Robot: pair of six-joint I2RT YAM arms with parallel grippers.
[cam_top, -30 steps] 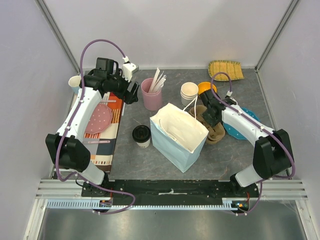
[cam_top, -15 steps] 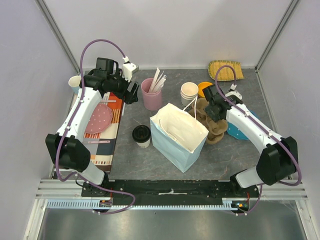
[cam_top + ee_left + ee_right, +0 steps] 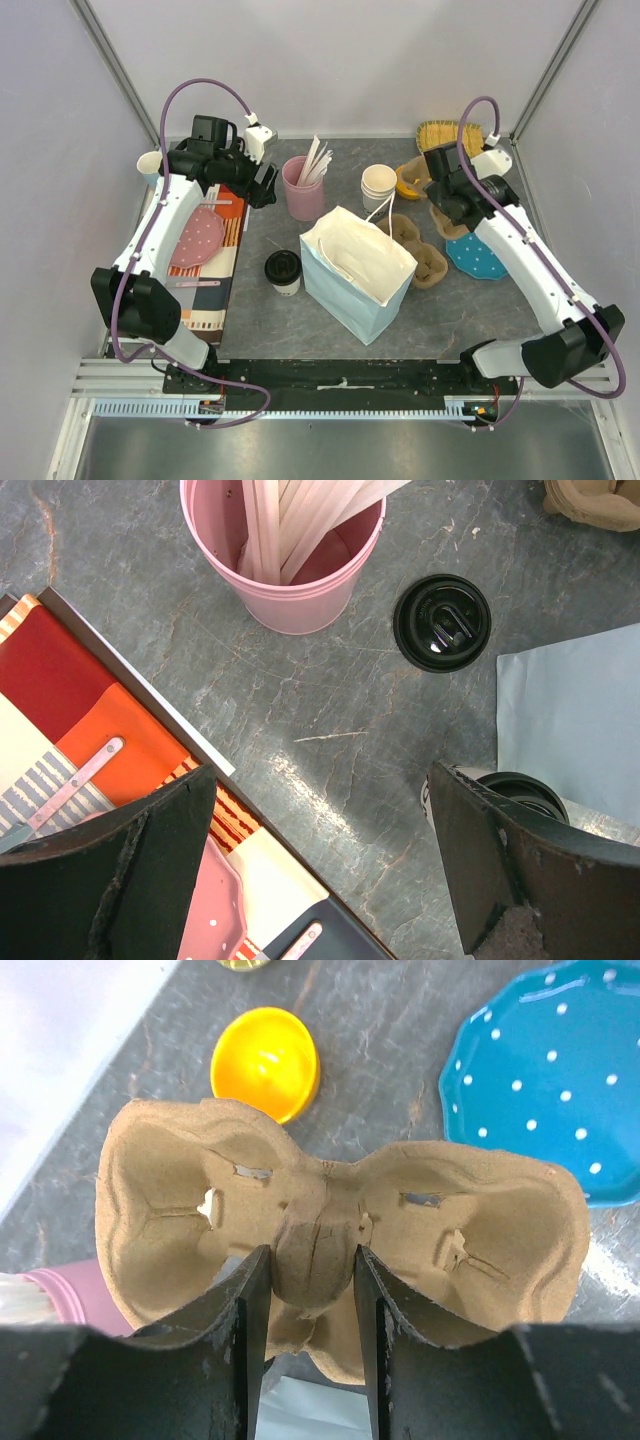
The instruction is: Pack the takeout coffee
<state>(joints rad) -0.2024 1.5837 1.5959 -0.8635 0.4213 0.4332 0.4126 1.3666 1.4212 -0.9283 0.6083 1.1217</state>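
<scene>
The takeout coffee [image 3: 283,270], a small white paper cup with a round black plastic lid, stands upright on the grey stone-patterned counter [image 3: 270,330]; it sits just left of the open pale blue paper bag [image 3: 350,305], close to it, though I cannot tell if they touch; no jaws are on it. In the left wrist view the cup [image 3: 520,786] shows at the lower right, partly hidden by a finger; a separate round black lid [image 3: 442,622] lies flat on the counter between the bag and the pink plastic tumbler of wooden stirrers [image 3: 290,590].

The left gripper [image 3: 262,185] hangs over the counter beside the pink tumbler [image 3: 303,190], next to the edge of the striped orange and red tray [image 3: 225,290]; its jaws are spread wide with nothing between them, as the left wrist view [image 3: 320,780] shows.

The right gripper [image 3: 440,195] reaches towards the far right of the counter; its jaws [image 3: 310,1270] are partly closed, pinching the central ridge of a brown moulded cardboard cup carrier [image 3: 180,1190]; that carrier [image 3: 410,180] looks raised off the counter, overlapping the yellow bowl [image 3: 265,1060] and the blue white-dotted plate [image 3: 560,1070]. A second brown cardboard carrier [image 3: 420,255] lies flat on the counter just right of the bag; a stack of lidless white paper cups [image 3: 378,185] stands behind the bag.
</scene>
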